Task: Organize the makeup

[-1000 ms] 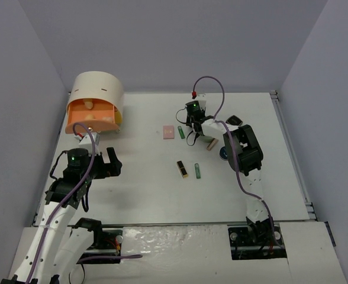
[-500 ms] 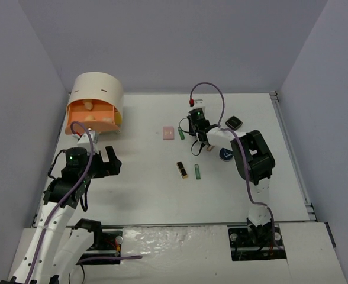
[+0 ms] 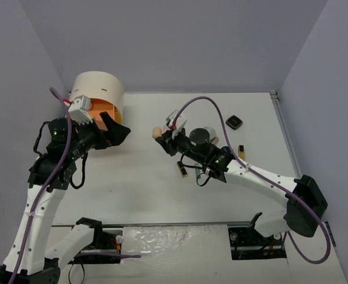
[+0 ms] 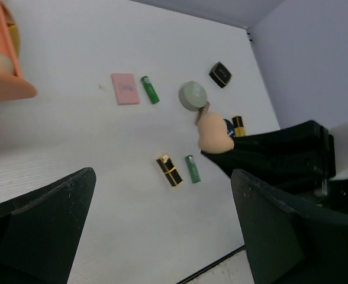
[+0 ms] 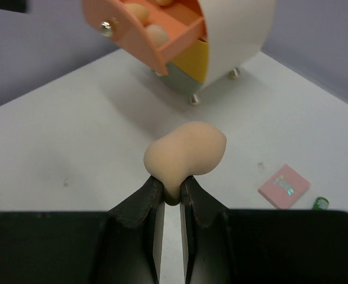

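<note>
My right gripper [image 5: 173, 186] is shut on the narrow end of a peach sponge [image 5: 186, 155], held above the table and facing the cream drum box [image 5: 233, 35]. From above, the sponge [image 3: 158, 131] hangs left of centre. My left gripper [image 3: 119, 133] is open beside the box's orange drawer [image 3: 94, 110], with nothing between its fingers [image 4: 44, 225]. On the table lie a pink square [image 4: 125, 89], a green tube [image 4: 150, 89], a sage compact [image 4: 193, 95], a black compact [image 4: 221, 73], a gold-black tube [image 4: 170, 170] and another green tube [image 4: 192, 168].
The box's orange drawer [image 5: 144, 29] stands pulled out with peach sponges [image 5: 156, 32] inside. A yellow drawer front [image 5: 199, 62] shows below it. Another gold-black tube [image 3: 241, 151] lies just beyond my right arm. Grey walls close in the table on three sides.
My right gripper has shut on the sponge, lifted it and carried it left towards the box. The left arm has risen and swung up beside the open drawer, still open.
</note>
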Controlling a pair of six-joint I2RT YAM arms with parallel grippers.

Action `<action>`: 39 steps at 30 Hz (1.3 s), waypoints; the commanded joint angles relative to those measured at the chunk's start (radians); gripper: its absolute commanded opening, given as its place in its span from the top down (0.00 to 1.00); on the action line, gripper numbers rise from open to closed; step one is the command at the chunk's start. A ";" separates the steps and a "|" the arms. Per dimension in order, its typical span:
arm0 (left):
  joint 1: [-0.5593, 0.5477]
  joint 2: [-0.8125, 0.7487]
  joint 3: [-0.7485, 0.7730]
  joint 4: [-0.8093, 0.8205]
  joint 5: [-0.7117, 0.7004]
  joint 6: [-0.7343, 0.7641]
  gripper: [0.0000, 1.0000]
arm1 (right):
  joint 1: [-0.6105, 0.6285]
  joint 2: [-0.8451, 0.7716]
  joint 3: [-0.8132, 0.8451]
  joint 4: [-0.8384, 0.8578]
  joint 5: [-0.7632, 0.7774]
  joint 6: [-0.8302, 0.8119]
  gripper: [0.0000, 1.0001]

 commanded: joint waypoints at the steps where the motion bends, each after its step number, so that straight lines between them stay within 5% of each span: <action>1: -0.072 0.027 0.038 0.116 0.060 -0.143 0.03 | 0.054 -0.106 -0.029 0.142 -0.043 -0.038 1.00; 13: -0.383 0.116 0.069 0.166 -0.159 -0.207 0.04 | 0.102 -0.228 -0.088 0.141 -0.035 -0.033 1.00; 17: -0.435 0.148 0.092 0.173 -0.205 -0.211 0.13 | 0.106 -0.246 -0.102 0.137 -0.027 -0.035 1.00; 22: -0.485 0.184 0.101 0.201 -0.234 -0.214 0.39 | 0.106 -0.263 -0.122 0.139 -0.020 -0.033 1.00; 30: -0.532 0.200 0.092 0.239 -0.267 -0.216 0.98 | 0.106 -0.284 -0.143 0.142 0.007 -0.038 0.99; 33: -0.539 0.197 0.085 0.249 -0.286 -0.214 1.00 | 0.106 -0.286 -0.148 0.137 0.017 -0.039 0.85; 39: -0.541 0.181 0.094 0.217 -0.362 -0.148 1.00 | 0.106 -0.305 -0.161 0.092 0.068 -0.043 0.27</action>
